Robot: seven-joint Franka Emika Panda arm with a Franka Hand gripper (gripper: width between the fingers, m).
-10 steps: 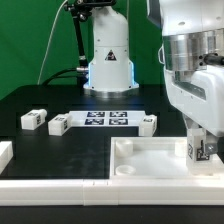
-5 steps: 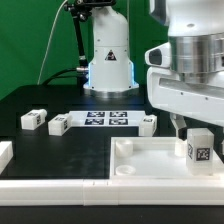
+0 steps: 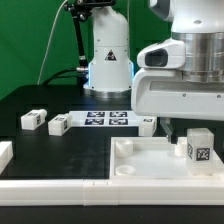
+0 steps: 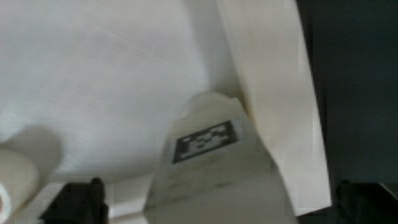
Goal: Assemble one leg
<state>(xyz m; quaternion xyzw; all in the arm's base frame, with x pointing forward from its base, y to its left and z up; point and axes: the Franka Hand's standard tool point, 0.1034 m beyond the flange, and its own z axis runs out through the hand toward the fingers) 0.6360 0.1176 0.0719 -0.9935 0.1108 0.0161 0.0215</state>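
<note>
One leg [image 3: 198,145], a small white block with a tag on its face, stands upright in the near right corner of the large white tray-like piece [image 3: 140,160]. In the wrist view the leg [image 4: 214,150] lies below and between my fingers [image 4: 80,200], against the tray's rim. My gripper [image 3: 174,130] hangs just above the tray, with its fingers on either side of the leg. It is open and holds nothing; in the wrist view the gripper [image 4: 222,205] has its jaws wide apart.
Three more legs lie on the black table: one [image 3: 33,119], another [image 3: 60,124] and a third [image 3: 147,123]. The marker board [image 3: 105,119] lies between them. A white part [image 3: 5,152] sits at the left edge. The robot base [image 3: 108,60] stands behind.
My gripper has let go of the leg, opened wider and turned. The leg stays standing in the tray's corner.
</note>
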